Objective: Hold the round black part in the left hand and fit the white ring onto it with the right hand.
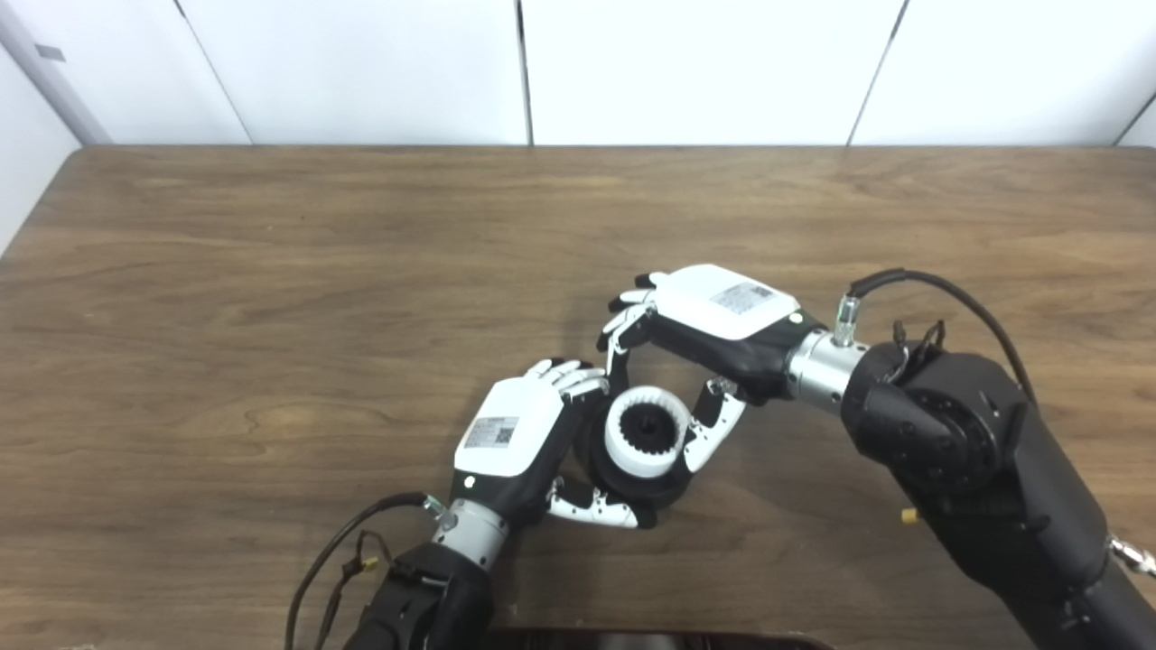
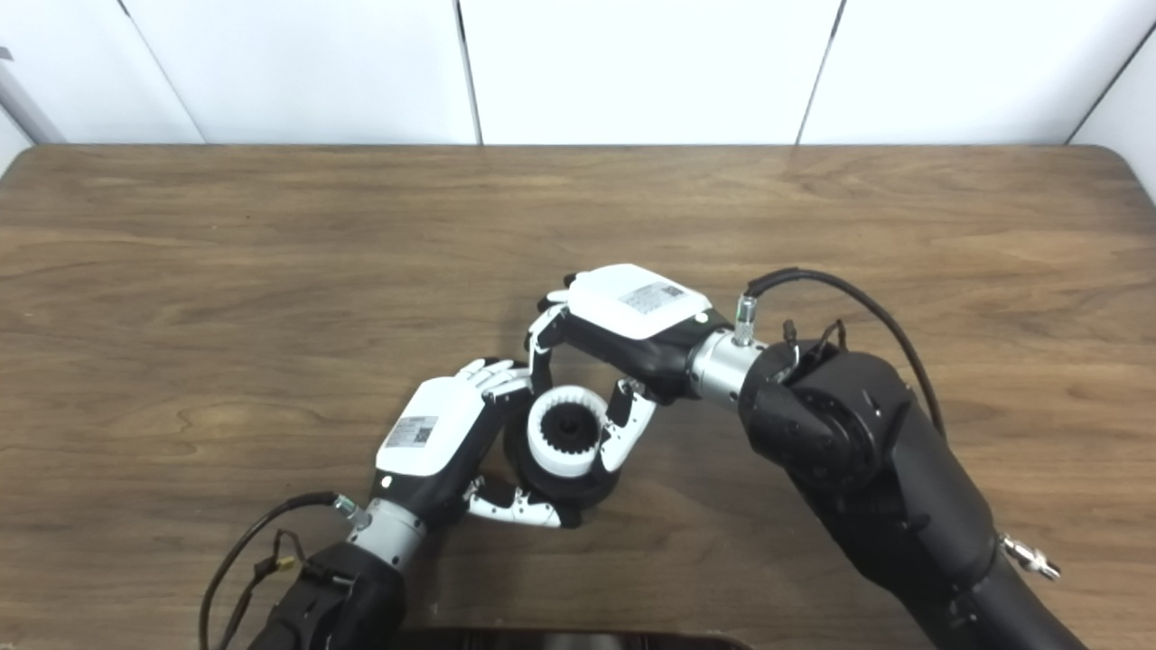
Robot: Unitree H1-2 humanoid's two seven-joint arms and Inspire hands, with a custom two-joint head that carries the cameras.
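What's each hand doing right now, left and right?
Left hand: shut on the round black part.
Right hand: shut on the white ring, which sits on the black part.

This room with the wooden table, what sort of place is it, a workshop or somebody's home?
Probably a robot test room, not a home. The wooden table is bare except for the two hands and their parts, plain white wall panels stand behind it, and loose cables run along the robot's arms.
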